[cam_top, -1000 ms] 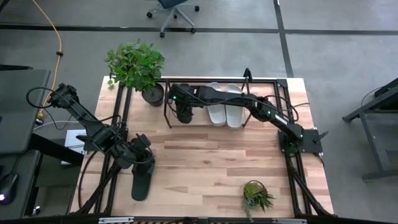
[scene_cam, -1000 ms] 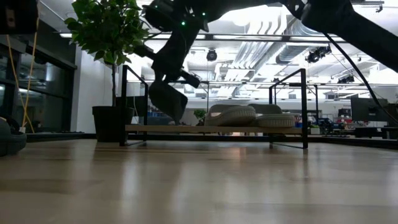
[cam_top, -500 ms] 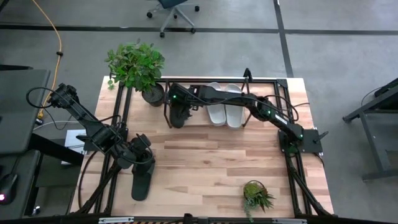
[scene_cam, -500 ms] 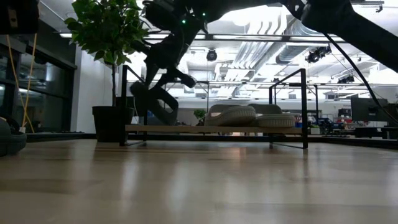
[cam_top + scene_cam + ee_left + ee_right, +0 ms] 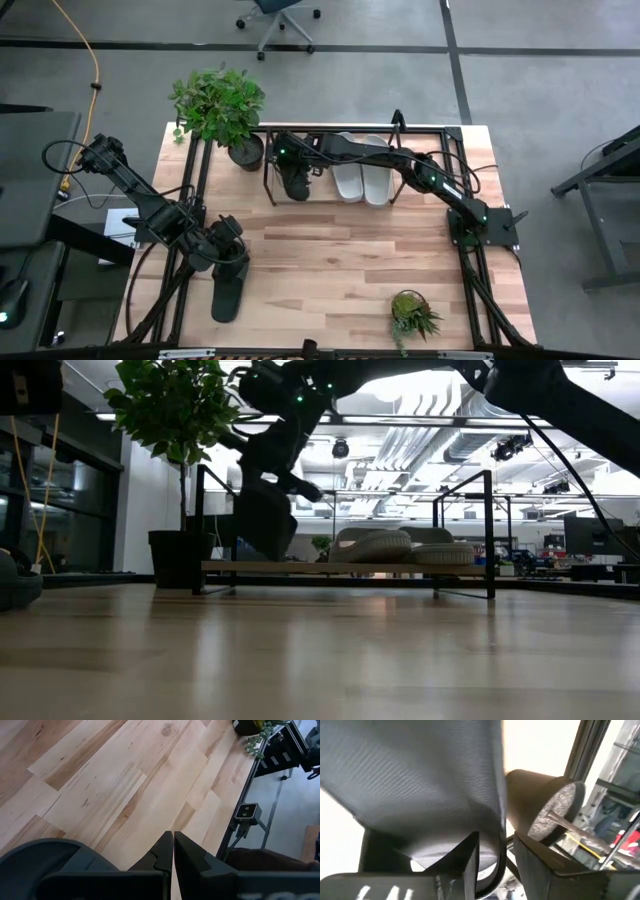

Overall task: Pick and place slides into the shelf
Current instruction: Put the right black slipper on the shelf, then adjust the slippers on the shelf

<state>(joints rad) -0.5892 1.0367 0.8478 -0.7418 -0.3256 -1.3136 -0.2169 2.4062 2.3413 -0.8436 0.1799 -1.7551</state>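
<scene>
Wooden table point(image 5: 340, 260), shelf point(image 5: 428, 130) along far edge, black tubing, wood base. Right arm reaches across to shelf's left end; right gripper point(image 5: 290, 168) part open around a black slide point(image 5: 262, 520), held steeply tilted over the shelf board. Two light grey slides point(image 5: 362, 172) lie side by side mid-shelf. Left gripper point(image 5: 232, 256) at near-left of table, fingers closed together, just above second black slide point(image 5: 226, 292) flat on table.

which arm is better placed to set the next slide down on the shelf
The right. Its gripper is already over the shelf, part open around a black slide beside the two grey slides. The left gripper sits shut at the near left of the table, by the other black slide.
</scene>
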